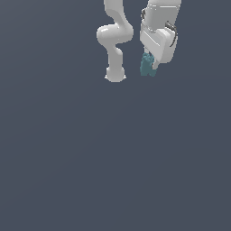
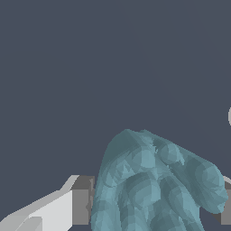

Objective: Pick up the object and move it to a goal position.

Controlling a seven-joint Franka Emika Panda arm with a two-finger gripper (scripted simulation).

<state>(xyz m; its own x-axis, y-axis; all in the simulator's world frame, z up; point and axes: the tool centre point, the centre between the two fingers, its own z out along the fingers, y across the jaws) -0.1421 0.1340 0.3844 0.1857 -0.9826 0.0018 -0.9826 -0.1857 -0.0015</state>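
— Teal-blue and knobbly, that is the object (image 1: 147, 66). Where does it sit right now?

— Between the fingers of the hand (image 1: 149, 67), at the far end of the scene, toward the exterior view's right of the arm's base (image 1: 115, 74). It hangs below the white body of the hand, taller than it is wide, narrower than the hand itself.

— Is the hand actually holding it, or only around it?

— Holding it, as far as the wrist view shows. There the object (image 2: 153, 185) fills the space between the two fingers. One grey pad (image 2: 81, 203) lies right against its side, and on the opposite side the other pad (image 2: 226, 207) shows only as a sliver at the edge of the picture, touching or nearly touching the lumps. So the hand is closed on the object with the fingers wide apart.

— Does the object touch the tabletop?

— I cannot tell. In the exterior view the grey tabletop (image 1: 113, 158) is one flat colour with no shadow under the object, so contact or a gap cannot be read. Its lower end sits about level with the arm's base in that picture.

— And the arm?

— White and jointed, it rises from its base, bends out of the upper edge of the exterior view and comes back down to the hand, which is tilted a little.
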